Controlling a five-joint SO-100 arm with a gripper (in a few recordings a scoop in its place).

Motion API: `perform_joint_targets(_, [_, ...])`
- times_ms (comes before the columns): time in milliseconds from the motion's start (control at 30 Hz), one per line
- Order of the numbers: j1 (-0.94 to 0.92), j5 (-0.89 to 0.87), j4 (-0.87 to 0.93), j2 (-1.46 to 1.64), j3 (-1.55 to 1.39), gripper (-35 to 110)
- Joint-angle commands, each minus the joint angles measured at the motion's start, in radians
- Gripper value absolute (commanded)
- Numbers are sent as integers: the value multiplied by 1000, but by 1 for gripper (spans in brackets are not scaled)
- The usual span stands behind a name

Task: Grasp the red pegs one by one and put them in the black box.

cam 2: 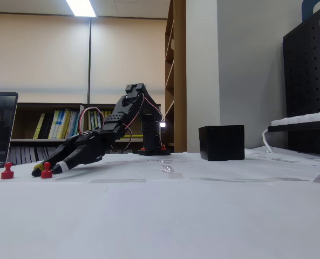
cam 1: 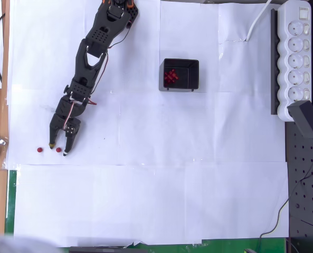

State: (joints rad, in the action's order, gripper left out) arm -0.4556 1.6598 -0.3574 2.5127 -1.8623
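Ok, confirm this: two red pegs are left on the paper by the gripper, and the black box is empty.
Not quite. The black box already holds several red pegs, as the overhead view shows. The rest stands: two red pegs lie on the paper by the gripper.

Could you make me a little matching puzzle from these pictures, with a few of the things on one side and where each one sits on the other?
Things:
1. gripper
2. black box
3. lone red peg
4. white power strip

Places:
A. near the top middle of the overhead view, red pegs inside
B. along the right edge of the overhead view
C. low over the paper, fingers either side of a red peg
D. standing free on the paper, just left of the gripper in the overhead view

Pairs: 1-C, 2-A, 3-D, 4-B
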Motion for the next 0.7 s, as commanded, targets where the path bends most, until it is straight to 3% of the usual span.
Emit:
perform_joint_targets(0, [0, 17, 21, -38, -34, 18])
perform_joint_targets(667, [57, -118, 104, -63, -23, 17])
